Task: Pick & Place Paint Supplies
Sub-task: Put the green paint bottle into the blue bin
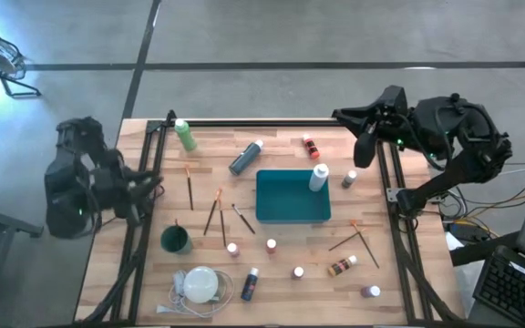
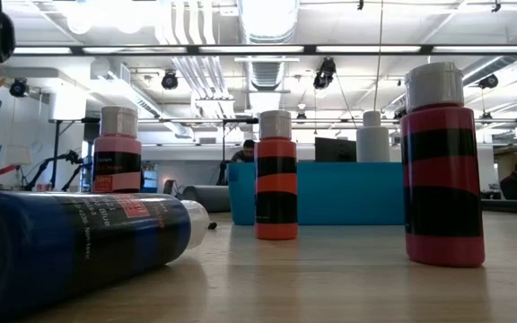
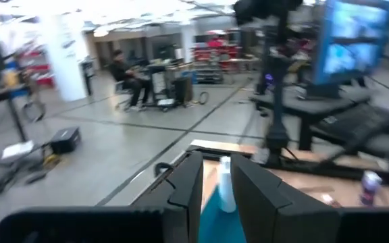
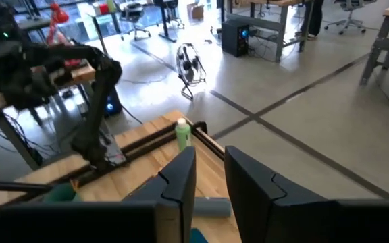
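Both arms raised at the table (image 1: 272,292) edges: left gripper (image 1: 151,185) and right gripper (image 1: 365,150) each narrowly parted, holding nothing. Teal tray (image 1: 292,197) mid-table, white bottle (image 1: 319,177) standing inside; other bottles, brushes (image 1: 215,215) scattered around.

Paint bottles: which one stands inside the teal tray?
The white paint bottle, upright in the far right corner of the teal tray. Every other bottle is on the bare wooden table.

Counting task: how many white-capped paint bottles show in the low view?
5: blue bottle lying left; pink bottle behind it; orange bottle centre; white bottle behind teal tray wall; red bottle right. Others possibly hidden.
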Available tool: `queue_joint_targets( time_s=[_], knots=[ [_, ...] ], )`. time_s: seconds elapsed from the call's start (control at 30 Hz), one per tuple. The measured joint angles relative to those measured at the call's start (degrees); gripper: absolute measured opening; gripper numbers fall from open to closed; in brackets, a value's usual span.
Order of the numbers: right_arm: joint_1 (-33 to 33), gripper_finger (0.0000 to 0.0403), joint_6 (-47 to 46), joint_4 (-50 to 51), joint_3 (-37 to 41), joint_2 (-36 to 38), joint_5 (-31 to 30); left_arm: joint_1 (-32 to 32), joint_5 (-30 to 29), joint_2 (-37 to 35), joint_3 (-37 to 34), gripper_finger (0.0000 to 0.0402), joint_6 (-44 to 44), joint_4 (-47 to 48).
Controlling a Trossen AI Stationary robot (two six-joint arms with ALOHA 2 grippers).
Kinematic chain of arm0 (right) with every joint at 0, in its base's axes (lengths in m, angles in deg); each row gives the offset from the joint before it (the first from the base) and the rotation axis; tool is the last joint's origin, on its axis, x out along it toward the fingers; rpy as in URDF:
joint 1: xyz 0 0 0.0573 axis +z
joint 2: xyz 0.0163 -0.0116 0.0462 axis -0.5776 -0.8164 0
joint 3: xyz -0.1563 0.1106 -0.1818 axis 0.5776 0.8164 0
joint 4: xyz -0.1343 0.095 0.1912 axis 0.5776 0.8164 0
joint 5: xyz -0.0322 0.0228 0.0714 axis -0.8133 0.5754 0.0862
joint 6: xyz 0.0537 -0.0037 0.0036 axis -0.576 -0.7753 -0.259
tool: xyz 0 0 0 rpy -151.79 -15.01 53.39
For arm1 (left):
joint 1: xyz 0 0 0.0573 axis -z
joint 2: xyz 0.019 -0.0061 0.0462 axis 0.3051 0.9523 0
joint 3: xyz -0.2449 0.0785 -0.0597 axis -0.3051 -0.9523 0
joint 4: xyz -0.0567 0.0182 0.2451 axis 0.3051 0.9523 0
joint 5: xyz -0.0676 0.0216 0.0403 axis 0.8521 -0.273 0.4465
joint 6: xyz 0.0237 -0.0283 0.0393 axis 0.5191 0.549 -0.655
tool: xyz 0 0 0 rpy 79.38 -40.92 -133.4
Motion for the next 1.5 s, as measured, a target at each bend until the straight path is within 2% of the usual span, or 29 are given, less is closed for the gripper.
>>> queue_joint_targets(
  time_s=[0.3, 0.53, 0.7, 0.8, 0.97, 1.17, 1.27, 1.43, 1.5],
  knots=[
    [-0.2, 0.0073, 2.5, 0.9, 0.0, 0.6, -0.2, -11.5, 0.0, -5.0, 4.0, 0.0083, 0.0, -0.2],
    [-2.5, 0.0094, 2.5, 0.9, 0.0, 0.5, -0.1, -16.1, 0.2, -5.2, 6.8, 0.0083, 0.9, -2.2],
    [-5.2, 0.0104, 2.4, 3.4, 0.1, 0.4, 0.1, -17.9, -0.2, -5.0, 7.3, 0.0083, 1.4, -5.4],
    [-7.3, 0.0107, -0.7, 5.9, 0.1, 0.5, 0.1, -18.7, 2.3, -4.1, 7.0, 0.0083, -0.9, -5.3],
    [-10.5, 0.0115, -5.2, 8.7, 0.2, 0.3, 0.0, -19.7, 2.7, -4.4, 7.6, 0.0083, -5.4, -5.3],
    [-15.6, 0.0126, -10.6, 9.2, 0.8, -1.3, 0.0, -19.7, 10.5, -4.9, 9.7, 0.0083, -9.4, -4.2],
    [-16.9, 0.0133, -11.9, 11.0, 0.8, -1.9, 0.1, -19.8, 10.7, -4.9, 10.1, 0.0083, -12.7, -3.3],
    [-19.4, 0.0143, -12.1, 11.4, 0.9, -2.6, 0.1, -19.8, 6.5, -5.5, 10.3, 0.0083, -8.0, -3.2],
    [-20.1, 0.0146, -10.8, 11.5, 0.9, -2.7, 0.9, -19.9, 5.9, -5.6, 10.4, 0.0083, -8.8, -3.2]
  ],
)
